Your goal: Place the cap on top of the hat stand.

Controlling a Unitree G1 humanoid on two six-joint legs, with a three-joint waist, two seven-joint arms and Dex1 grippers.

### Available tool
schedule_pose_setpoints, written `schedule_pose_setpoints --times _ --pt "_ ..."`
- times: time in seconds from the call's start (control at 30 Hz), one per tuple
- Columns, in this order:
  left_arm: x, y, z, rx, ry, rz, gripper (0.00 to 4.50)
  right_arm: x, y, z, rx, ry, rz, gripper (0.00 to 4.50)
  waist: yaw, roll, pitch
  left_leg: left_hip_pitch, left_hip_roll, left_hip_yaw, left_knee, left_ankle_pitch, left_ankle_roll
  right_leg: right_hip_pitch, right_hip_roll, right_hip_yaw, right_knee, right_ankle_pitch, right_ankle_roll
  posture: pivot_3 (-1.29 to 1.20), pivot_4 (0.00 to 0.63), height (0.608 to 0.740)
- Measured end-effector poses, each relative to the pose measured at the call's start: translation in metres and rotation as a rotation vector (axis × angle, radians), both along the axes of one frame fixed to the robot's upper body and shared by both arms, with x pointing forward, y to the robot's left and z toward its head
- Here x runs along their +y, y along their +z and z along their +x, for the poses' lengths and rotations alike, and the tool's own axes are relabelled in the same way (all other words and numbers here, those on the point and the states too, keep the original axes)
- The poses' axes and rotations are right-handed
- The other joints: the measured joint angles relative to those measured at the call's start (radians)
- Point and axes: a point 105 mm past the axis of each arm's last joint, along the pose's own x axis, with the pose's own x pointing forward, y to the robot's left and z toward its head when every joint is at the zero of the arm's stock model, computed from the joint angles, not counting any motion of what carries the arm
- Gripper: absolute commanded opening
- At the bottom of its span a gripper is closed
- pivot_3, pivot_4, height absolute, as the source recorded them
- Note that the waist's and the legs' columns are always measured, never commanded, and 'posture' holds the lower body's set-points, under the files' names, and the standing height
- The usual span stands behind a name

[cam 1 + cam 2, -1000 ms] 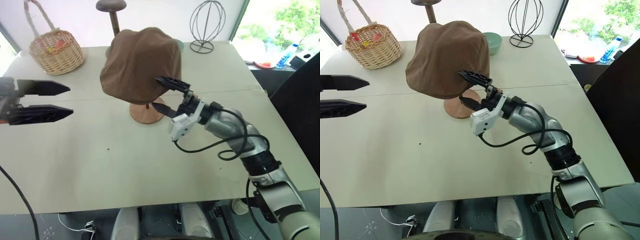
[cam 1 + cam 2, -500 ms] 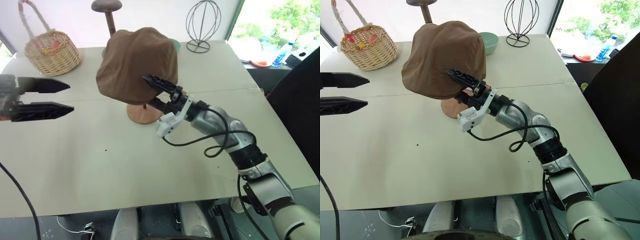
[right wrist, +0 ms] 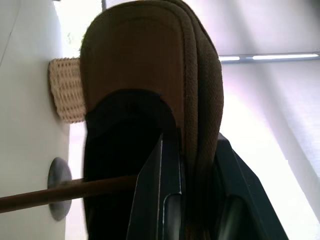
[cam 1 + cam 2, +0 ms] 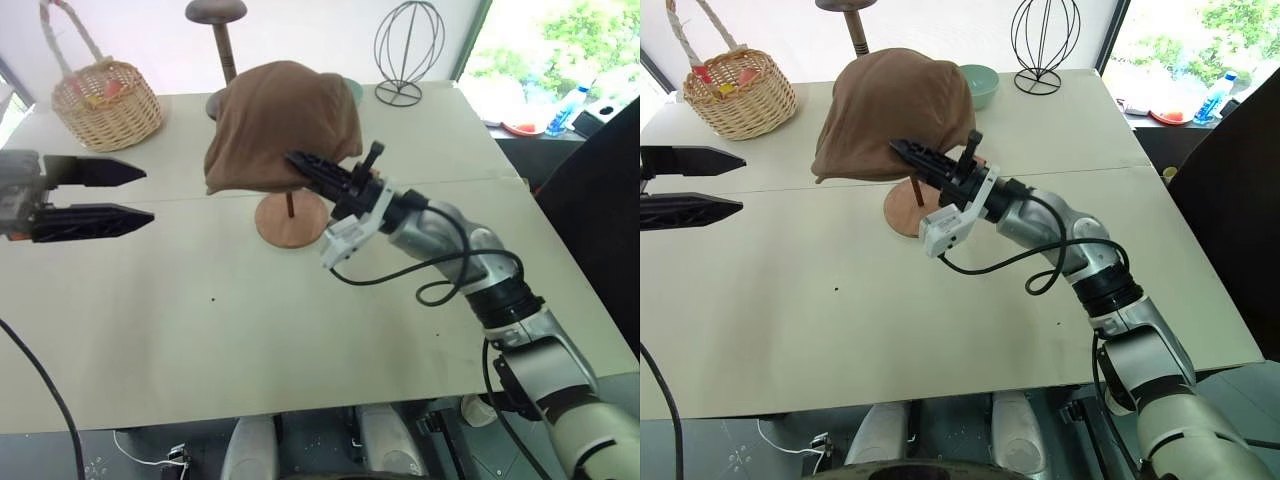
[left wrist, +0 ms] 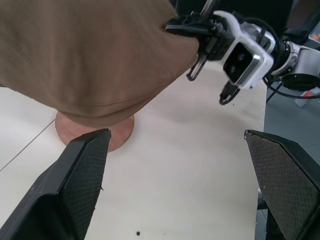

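Observation:
The brown cap (image 4: 280, 125) sits draped over the hat stand, whose thin rod (image 4: 291, 205) and round reddish base (image 4: 290, 220) show below it at mid-table. My right gripper (image 4: 300, 162) reaches in from the right and is shut on the cap's near rim. In the right wrist view the folded rim (image 3: 197, 100) lies pinched between the two fingers, with the rod (image 3: 75, 192) beside it. The stand's top disc is hidden under the cap. Well to the left of the stand, my left gripper (image 4: 148, 193) hovers open and holds nothing.
A wicker basket (image 4: 105, 100) stands at the back left. Behind the cap is a dark dome-topped stand (image 4: 217, 15), a wire globe stand (image 4: 408, 50) at the back right, and a green bowl (image 4: 980, 80) between them. A seam crosses the table (image 4: 200, 330).
My right gripper went from open to shut on the cap's rim and rose a little, lifting that rim so the rod and base show. The left gripper stayed put.

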Motion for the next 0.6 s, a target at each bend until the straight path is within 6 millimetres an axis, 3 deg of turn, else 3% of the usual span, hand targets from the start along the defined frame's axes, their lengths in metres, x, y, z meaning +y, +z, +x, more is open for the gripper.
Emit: schedule_pose_setpoints --times 0.13,0.23,0.37,0.6 --pt "0.000 -0.001 0.001 -0.012 0.002 -0.001 4.50 -0.012 0.032 -0.007 0.017 0.110 0.129 0.55 -0.001 0.000 0.000 0.000 0.000 0.000 0.000 0.000 0.000 0.000 0.000 0.000 0.000 0.000 0.000 0.00 0.150 0.740" --pt "0.001 -0.001 0.002 -0.014 0.006 0.003 4.50 -0.021 0.044 -0.008 0.042 0.164 0.190 0.55 0.000 0.000 0.000 0.000 0.000 0.000 0.000 0.000 0.000 0.000 0.000 0.000 0.000 0.000 0.000 0.00 0.150 0.740" --pt "0.001 -0.004 0.002 -0.006 0.008 0.001 4.50 -0.029 0.034 -0.003 0.070 0.190 0.175 0.55 0.000 0.000 0.000 0.000 0.000 0.000 0.000 0.000 0.000 0.000 0.000 0.000 0.000 0.000 0.000 0.00 0.150 0.740" --pt "0.000 -0.005 0.001 -0.011 0.014 0.009 4.50 -0.024 0.009 0.000 0.122 0.248 0.128 0.55 -0.002 0.000 0.000 0.001 0.000 0.000 0.000 0.000 0.000 0.000 0.000 0.001 0.000 0.000 0.000 0.00 0.150 0.740"
